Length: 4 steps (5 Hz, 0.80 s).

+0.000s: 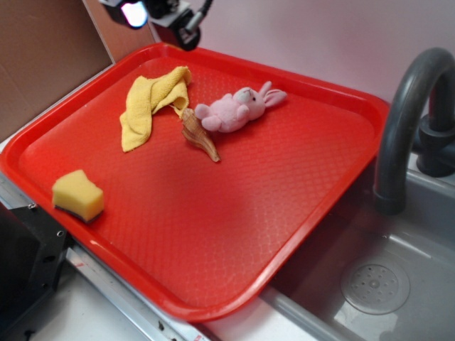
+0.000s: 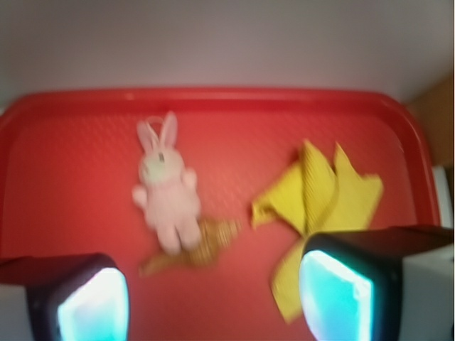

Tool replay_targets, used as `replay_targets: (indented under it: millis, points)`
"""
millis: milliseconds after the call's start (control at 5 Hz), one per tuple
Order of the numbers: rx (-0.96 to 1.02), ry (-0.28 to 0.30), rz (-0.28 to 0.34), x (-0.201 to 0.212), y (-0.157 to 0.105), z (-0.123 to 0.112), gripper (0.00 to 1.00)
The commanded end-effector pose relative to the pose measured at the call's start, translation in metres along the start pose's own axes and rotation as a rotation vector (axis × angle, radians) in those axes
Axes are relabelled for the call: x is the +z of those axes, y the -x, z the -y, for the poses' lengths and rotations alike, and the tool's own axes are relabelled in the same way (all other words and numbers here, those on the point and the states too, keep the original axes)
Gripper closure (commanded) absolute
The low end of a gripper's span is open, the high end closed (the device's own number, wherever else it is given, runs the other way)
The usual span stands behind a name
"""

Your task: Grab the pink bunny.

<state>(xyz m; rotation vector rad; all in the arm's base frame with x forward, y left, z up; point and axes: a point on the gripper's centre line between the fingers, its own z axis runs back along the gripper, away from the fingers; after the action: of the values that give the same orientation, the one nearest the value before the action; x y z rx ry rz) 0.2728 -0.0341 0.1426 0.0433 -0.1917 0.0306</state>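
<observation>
The pink bunny [image 1: 238, 108] lies on its back on the red tray [image 1: 306, 177], toward the far side, ears pointing right. In the wrist view the bunny [image 2: 166, 190] sits left of centre, ears up. My gripper [image 1: 160, 14] hangs high above the far part of the tray, roughly over the cloth and the bunny. Seen from the wrist, my gripper [image 2: 213, 302] is open, its two pads wide apart with the seashell and the bunny's legs showing between them.
A brown spiral seashell [image 1: 199, 133] touches the bunny's legs. A crumpled yellow cloth [image 1: 151, 103] lies left of it. A yellow sponge [image 1: 78, 195] sits near the tray's front left. A grey faucet [image 1: 405, 121] and sink [image 1: 370, 284] stand to the right.
</observation>
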Motion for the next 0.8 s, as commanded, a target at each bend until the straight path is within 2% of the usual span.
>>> replay_targets:
  millis: [0,200,600]
  points:
    - [-0.012,0.038,0.003,-0.032,-0.042,-0.001,0.0]
    - [-0.059,0.111,-0.065,-0.061,-0.042,0.006,0.0]
    - [-0.175,0.221,-0.166,-0.099,-0.028,0.027,0.0]
